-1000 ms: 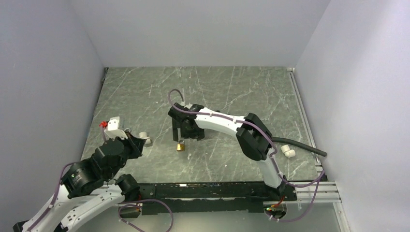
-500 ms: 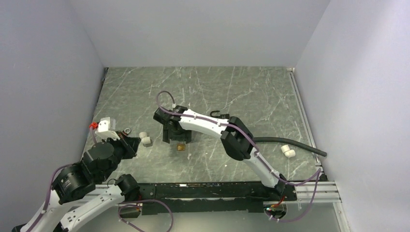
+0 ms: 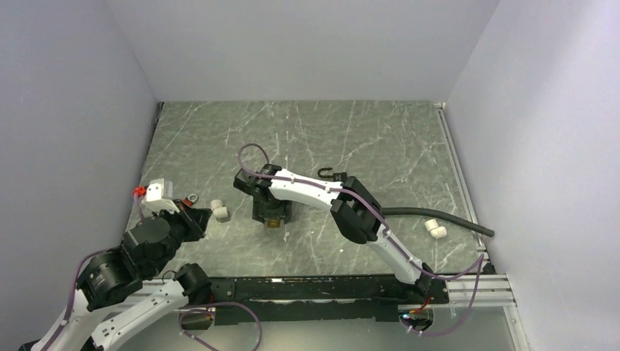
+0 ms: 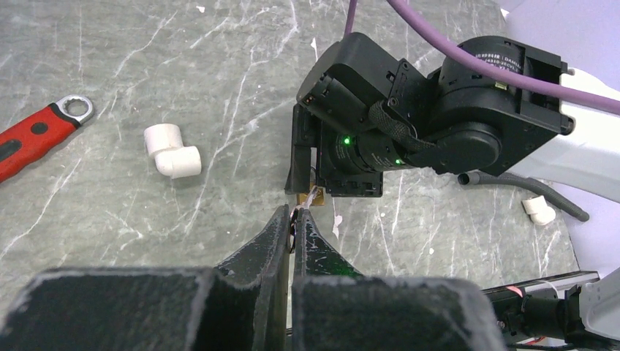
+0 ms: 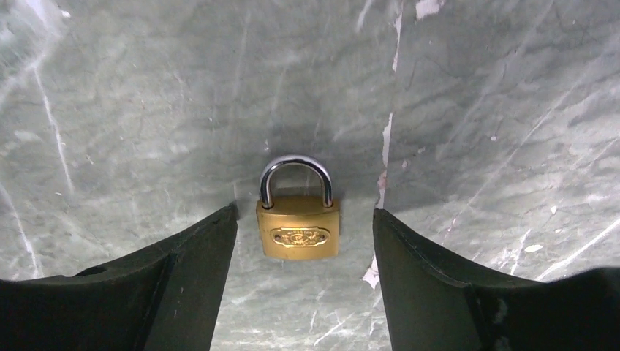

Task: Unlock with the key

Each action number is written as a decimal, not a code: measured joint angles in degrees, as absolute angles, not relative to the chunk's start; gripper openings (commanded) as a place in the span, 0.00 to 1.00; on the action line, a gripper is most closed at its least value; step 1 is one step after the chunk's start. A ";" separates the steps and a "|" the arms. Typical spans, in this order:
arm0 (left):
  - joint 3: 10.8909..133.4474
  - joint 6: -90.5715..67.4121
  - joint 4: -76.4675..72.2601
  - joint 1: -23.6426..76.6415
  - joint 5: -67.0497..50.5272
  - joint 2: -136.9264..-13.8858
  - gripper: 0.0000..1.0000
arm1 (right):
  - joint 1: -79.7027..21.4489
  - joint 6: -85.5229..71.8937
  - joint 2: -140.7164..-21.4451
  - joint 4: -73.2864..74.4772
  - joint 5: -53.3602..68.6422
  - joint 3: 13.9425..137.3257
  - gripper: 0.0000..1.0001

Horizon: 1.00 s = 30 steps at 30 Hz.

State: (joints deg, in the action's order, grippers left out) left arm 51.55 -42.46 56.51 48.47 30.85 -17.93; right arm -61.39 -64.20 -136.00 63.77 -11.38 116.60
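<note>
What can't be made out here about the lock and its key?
Tiny black-headed key: left wrist view, too small to tell if the shut left jaws pinch it.
Gold-coloured brass padlock keyhole: right wrist view shows only its front, between the open right jaws.
Padlock, top view: mostly covered by the right arm.
Red-handled spanner: cut off by the left wrist view's left edge.

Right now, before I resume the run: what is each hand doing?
Left hand: closed; whether it pinches anything cannot be told.
Right hand: open, straddling the brass padlock, not touching it.
</note>
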 measured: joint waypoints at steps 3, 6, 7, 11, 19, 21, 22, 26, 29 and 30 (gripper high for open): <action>51.55 -42.46 56.49 48.47 30.85 -17.72 0.00 | -61.93 -64.38 -135.28 63.42 -11.42 115.20 0.66; 51.55 -42.46 56.51 48.47 30.85 -17.72 0.00 | -62.19 -64.55 -135.04 62.78 -11.40 114.65 0.63; 51.55 -42.46 56.51 48.47 30.85 -17.72 0.00 | -62.19 -64.55 -135.00 62.57 -11.38 114.52 0.59; 51.55 -42.46 56.51 48.47 30.85 -17.72 0.00 | -62.19 -64.51 -134.74 61.43 -11.14 113.80 0.52; 51.55 -42.46 56.51 48.47 30.87 -17.45 0.00 | -61.67 -63.61 -132.73 59.44 -9.91 110.48 0.00; 51.55 -42.46 56.51 48.47 30.89 -17.43 0.00 | -61.10 -63.42 -132.07 58.24 -9.30 109.36 0.00; 51.55 -42.48 56.51 48.47 30.87 -17.43 0.00 | -60.95 -63.37 -131.81 57.84 -9.04 108.95 0.00; 51.42 -42.26 56.42 48.47 30.81 -17.56 0.00 | -59.55 -62.76 -130.21 57.19 -9.45 107.02 0.00; 50.61 -41.43 54.87 48.47 29.89 -18.26 0.00 | -57.67 -62.81 -126.85 57.39 -11.77 105.25 0.00; 50.02 -41.08 53.78 48.47 29.26 -18.61 0.00 | -57.06 -63.02 -124.84 57.28 -12.73 104.51 0.00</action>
